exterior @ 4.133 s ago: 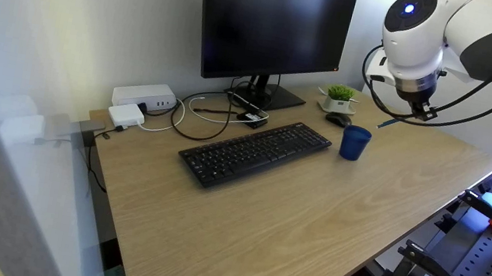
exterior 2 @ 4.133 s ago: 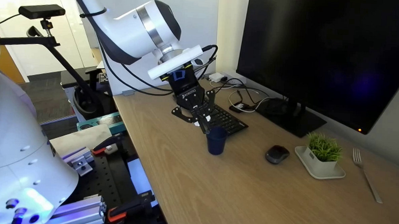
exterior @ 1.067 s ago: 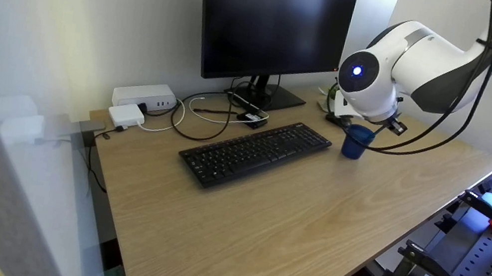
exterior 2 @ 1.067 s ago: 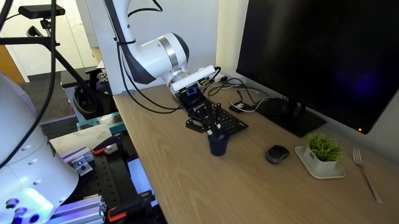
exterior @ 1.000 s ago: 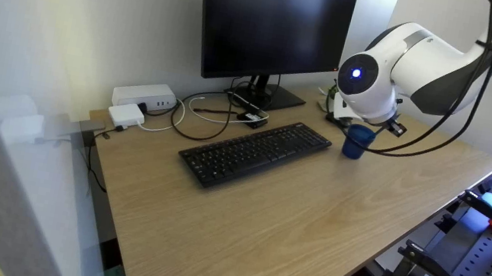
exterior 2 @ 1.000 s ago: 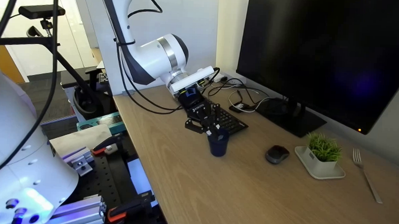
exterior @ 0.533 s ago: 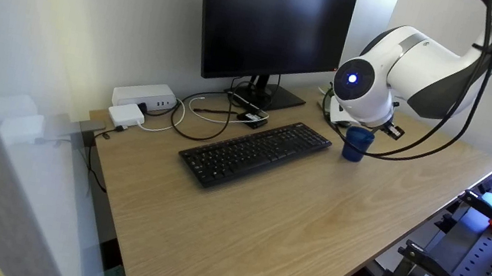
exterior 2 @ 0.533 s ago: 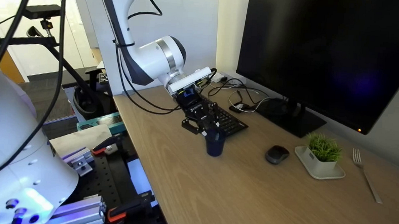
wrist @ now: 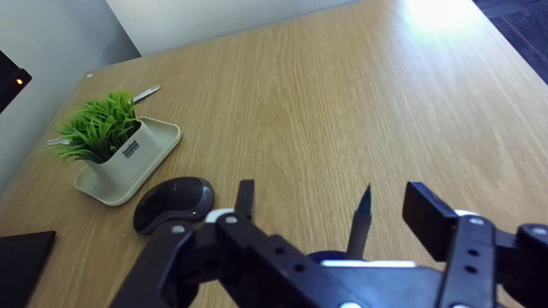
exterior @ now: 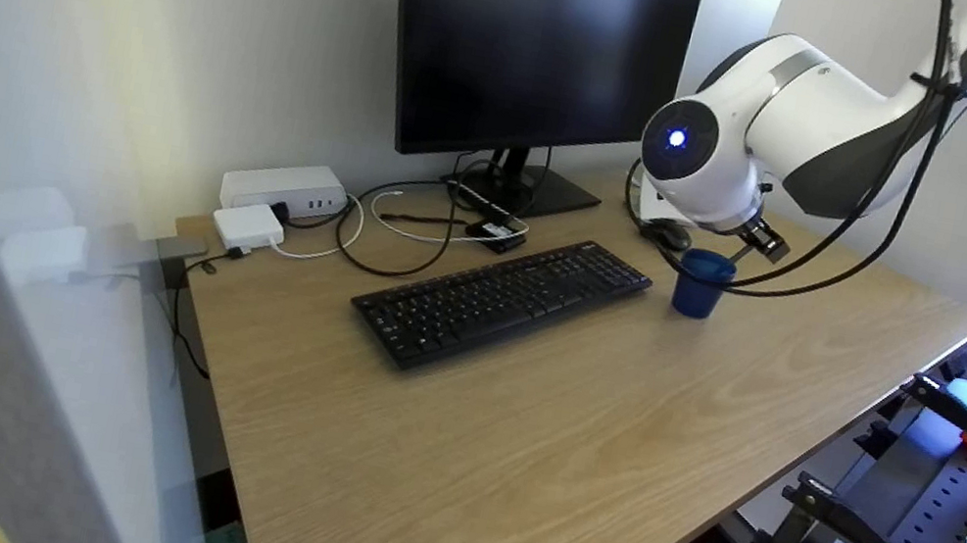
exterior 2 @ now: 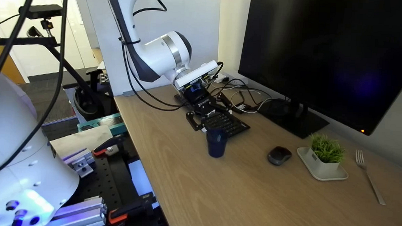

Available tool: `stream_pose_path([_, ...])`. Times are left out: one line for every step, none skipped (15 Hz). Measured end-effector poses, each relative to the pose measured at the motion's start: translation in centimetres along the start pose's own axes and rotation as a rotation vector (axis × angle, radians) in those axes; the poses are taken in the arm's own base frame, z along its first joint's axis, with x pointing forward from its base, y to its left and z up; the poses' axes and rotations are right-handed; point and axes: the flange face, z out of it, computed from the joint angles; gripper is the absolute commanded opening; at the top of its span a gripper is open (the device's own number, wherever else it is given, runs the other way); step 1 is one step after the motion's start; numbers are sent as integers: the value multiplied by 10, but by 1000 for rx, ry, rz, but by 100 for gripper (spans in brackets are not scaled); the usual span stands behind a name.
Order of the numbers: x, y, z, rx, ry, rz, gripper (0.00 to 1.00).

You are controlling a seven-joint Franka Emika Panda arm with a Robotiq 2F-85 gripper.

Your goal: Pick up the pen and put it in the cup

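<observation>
Pen (wrist: 359, 231) leans in the dark blue cup (exterior 2: 216, 146) just below the gripper (wrist: 336, 207), which now stands spread wide, no longer holding anything; the placing looks done.

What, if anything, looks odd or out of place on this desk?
The fork looks out of place: it lies beside the potted plant, cutlery on a computer desk. The cables by the monitor lie in messy loops. Nothing looks spilled or broken.

Cup (exterior: 694, 299), keyboard (exterior: 497, 306), mouse (exterior 2: 279, 155) on desk (exterior: 449, 465)
</observation>
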Motion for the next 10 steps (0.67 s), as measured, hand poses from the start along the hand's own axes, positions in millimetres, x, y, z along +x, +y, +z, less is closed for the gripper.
stream_pose_path([-2, 5, -1, -4, -2, 13, 100])
stream_pose_path([-5, 12, -3, -6, -1, 33, 100])
stream_pose_path([-9, 21, -6, -5, 2, 59, 100])
stream_pose_path([-15, 31, -9, 6, 8, 94, 100])
stream_pose_path([-23, 41, -14, 28, 17, 140, 100])
stream_pose_path([-32, 54, -20, 60, 31, 195, 100])
stream_pose_path([-43, 65, -26, 95, 47, 249, 100])
stream_pose_path([-54, 76, -32, 131, 65, 299, 100])
stream_pose_path([-66, 86, -37, 171, 85, 348, 100])
stream_pose_path([-79, 96, -41, 211, 107, 393, 100])
